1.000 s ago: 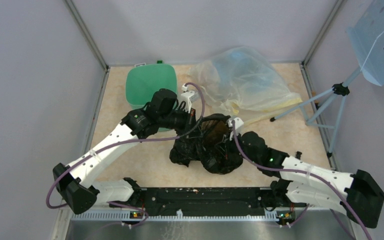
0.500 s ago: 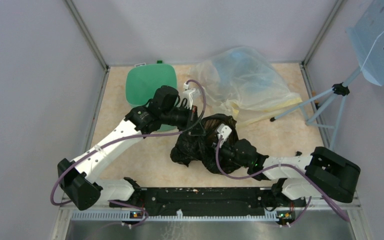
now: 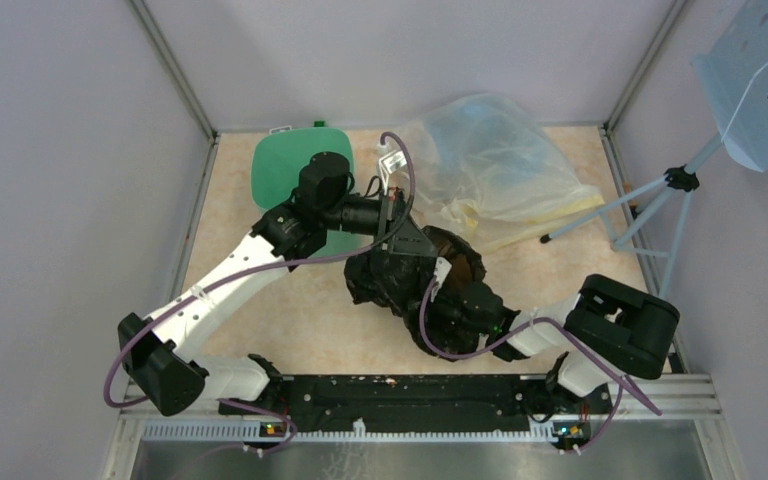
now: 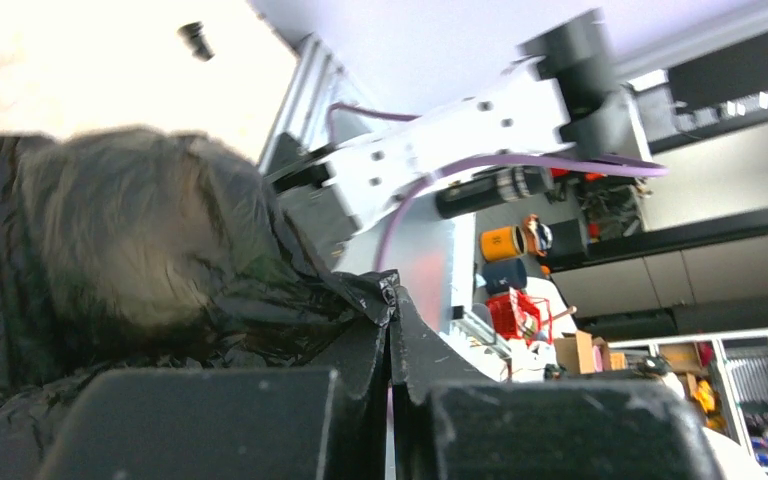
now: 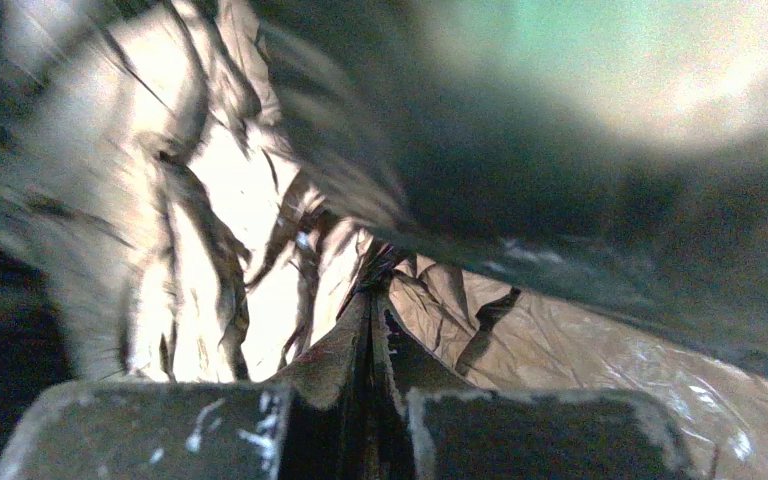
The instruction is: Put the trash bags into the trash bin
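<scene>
left gripper [image 4: 392, 335] clamped on black bag [image 3: 382, 280] edge | right gripper [image 5: 372, 335] closed, apparently on same film | bag hangs beside green bin [image 3: 265, 160] | right pinch to be released before over rim

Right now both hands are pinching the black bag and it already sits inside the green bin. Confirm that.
Not inside. The left hand and right hand do pinch the black bag, but the top view shows it held beside the green bin, to its right, outside the rim.
</scene>
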Controlling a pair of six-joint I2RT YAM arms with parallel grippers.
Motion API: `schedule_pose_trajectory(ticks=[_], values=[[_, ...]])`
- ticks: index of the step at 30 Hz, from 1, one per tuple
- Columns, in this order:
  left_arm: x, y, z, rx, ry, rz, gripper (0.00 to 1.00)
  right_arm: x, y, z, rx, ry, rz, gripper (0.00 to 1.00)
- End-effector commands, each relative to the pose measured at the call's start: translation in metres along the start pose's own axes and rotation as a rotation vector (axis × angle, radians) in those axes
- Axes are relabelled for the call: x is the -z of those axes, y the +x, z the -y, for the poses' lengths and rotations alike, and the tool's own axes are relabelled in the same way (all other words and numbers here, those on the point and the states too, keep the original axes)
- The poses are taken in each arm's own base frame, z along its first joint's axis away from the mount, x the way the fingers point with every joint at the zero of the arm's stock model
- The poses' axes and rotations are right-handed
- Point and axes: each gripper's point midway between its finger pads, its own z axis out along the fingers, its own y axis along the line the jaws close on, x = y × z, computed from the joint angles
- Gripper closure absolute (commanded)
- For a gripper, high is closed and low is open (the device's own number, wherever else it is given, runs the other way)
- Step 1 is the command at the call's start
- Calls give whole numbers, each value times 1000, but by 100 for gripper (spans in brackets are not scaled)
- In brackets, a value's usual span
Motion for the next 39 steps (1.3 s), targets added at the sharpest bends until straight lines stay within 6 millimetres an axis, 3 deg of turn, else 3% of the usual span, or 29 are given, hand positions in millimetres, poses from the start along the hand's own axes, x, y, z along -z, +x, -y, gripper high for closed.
schedule_pose_trajectory(ticks=[1, 8, 11, 13, 15, 19, 22, 25, 29, 32, 35, 39], values=[[29, -25, 101, -183, 263, 46, 100, -10, -14, -7, -33, -16, 24, 100], [70, -43, 172, -322, 339, 103, 100, 4, 0, 15, -66, 116, -22, 100], [80, -44, 186, -358, 344, 105, 100, 11, 1, 27, -71, 194, -35, 100], [81, -42, 184, -365, 327, 101, 100, 18, -5, 39, -83, 260, -25, 100], [77, -39, 170, -353, 280, 94, 100, 27, -16, 46, -92, 291, 2, 100], [63, -32, 109, -290, 73, 86, 100, 49, -50, 55, -85, 364, 71, 100], [55, -22, 67, -262, -38, 65, 100, 69, -66, 77, -101, 483, 82, 100], [52, -15, 42, -262, -100, 48, 100, 93, -82, 108, -152, 650, 101, 100], [54, -13, 29, -309, -156, 48, 100, 124, -102, 145, -209, 899, 117, 100], [62, -16, 15, -338, -255, 74, 100, 137, -111, 157, -218, 1013, 122, 100], [70, -21, 8, -376, -326, 121, 100, 140, -102, 163, -220, 1075, 67, 100], [89, -32, 8, -413, -417, 226, 100, 145, -75, 169, -240, 1142, -19, 100]])
